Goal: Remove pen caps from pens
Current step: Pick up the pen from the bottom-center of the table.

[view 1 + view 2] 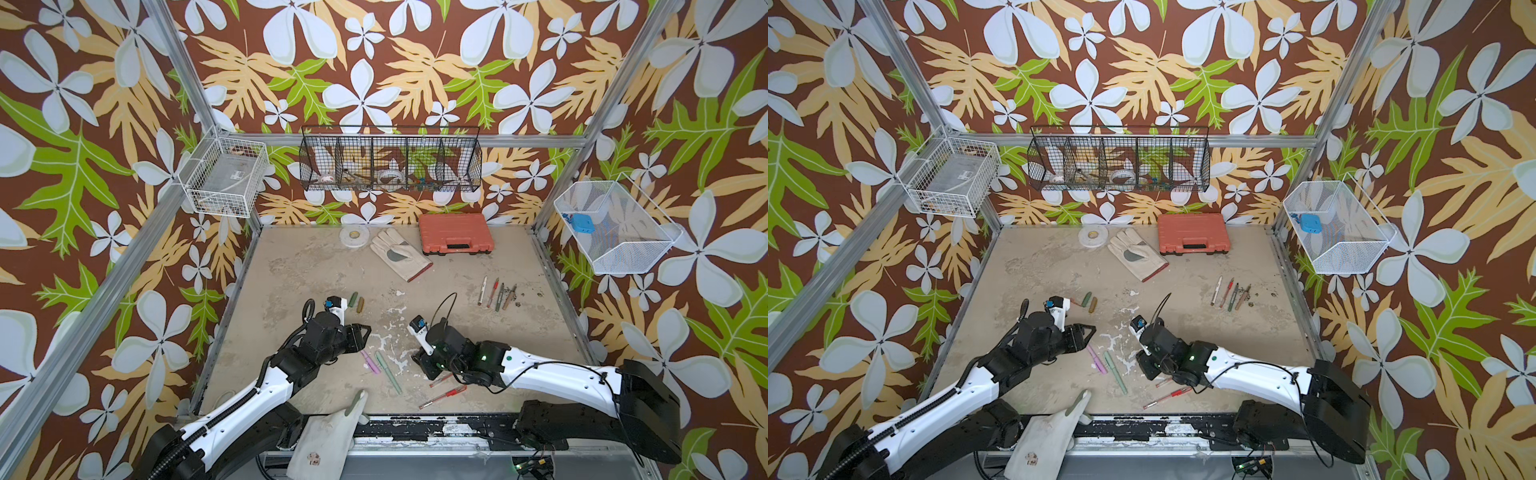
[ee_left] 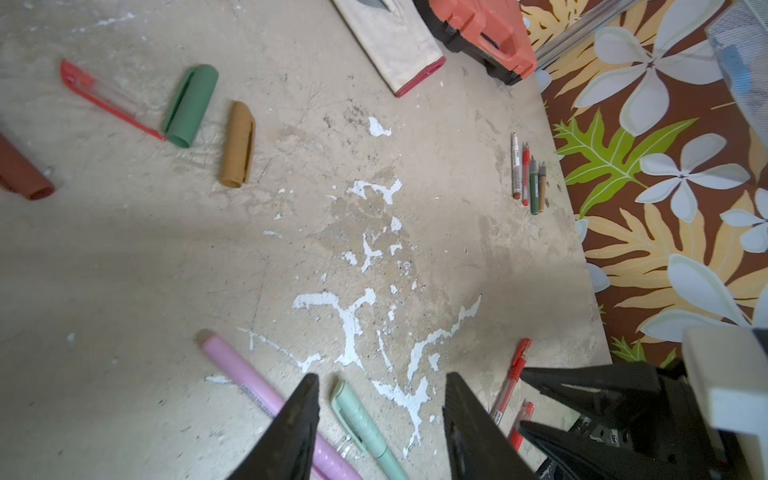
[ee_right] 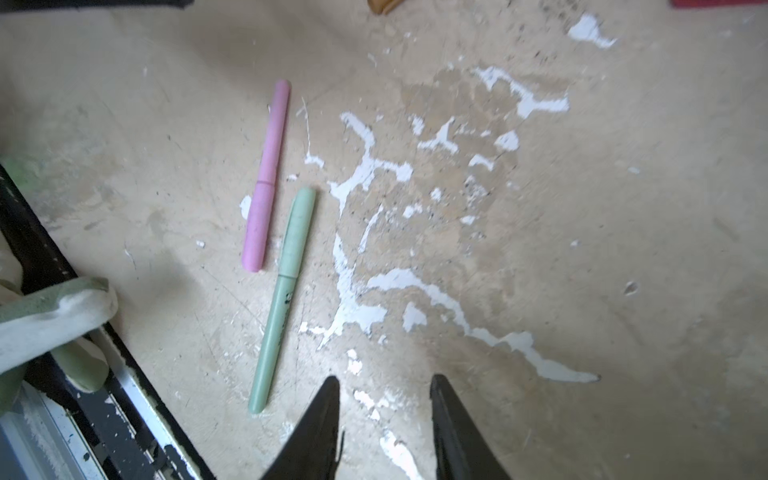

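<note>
Looks like the lull between pens, roughly the halfway mark. Already done, judging by the layout: a row of bare pens out on the right side, plus a green cap, brown cap, dark red cap and red cap lying loose over on the left.

Still capped: pink pen and green pen, flat on the table just beside each other between the two arms, with visible seams. Also a few red pens down by the right arm, red caps on as far as can be told.

As for the left gripper: spread, pinching nothing, hanging right over the pink and green pair. Same story for the right gripper: spread, empty, low over bare table just beside the green pen.

Next up, probably: pick one of the pair, clamp barrel with one gripper and cap with the other, then pull straight apart along the pen. Calls for dropping down with jaws set across the pen, not along it, and gripping clear of the seam on each side. Tight spot though, with the neighbour so close: easy to nudge it or catch both.
</note>
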Controlling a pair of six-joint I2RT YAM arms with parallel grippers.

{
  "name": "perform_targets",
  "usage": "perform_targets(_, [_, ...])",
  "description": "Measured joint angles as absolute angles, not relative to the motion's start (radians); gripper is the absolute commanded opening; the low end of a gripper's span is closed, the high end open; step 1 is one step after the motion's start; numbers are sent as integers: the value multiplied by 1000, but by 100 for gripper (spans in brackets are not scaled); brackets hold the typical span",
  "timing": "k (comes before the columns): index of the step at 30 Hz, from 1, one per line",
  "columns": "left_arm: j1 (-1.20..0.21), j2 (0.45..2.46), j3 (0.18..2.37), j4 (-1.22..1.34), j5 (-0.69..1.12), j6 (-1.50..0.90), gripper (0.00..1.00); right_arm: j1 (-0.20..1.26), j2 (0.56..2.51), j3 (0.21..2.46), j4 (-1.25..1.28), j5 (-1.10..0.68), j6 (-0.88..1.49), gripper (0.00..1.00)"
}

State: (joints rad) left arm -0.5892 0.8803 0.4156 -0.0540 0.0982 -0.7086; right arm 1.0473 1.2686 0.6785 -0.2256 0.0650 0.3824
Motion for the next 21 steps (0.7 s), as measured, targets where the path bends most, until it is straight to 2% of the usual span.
perform_targets(7, [-589, 913, 445, -131, 83, -701, 52, 1206, 1425, 772, -250, 139, 468, 39])
perform_targets(16, [-582, 908, 543, -218, 185, -673, 53, 1263, 1563, 844, -250, 139, 491, 38])
perform_targets(21, [-498, 865, 569, -265, 286, -641, 53, 1276, 1623, 866, -250, 154, 493, 35])
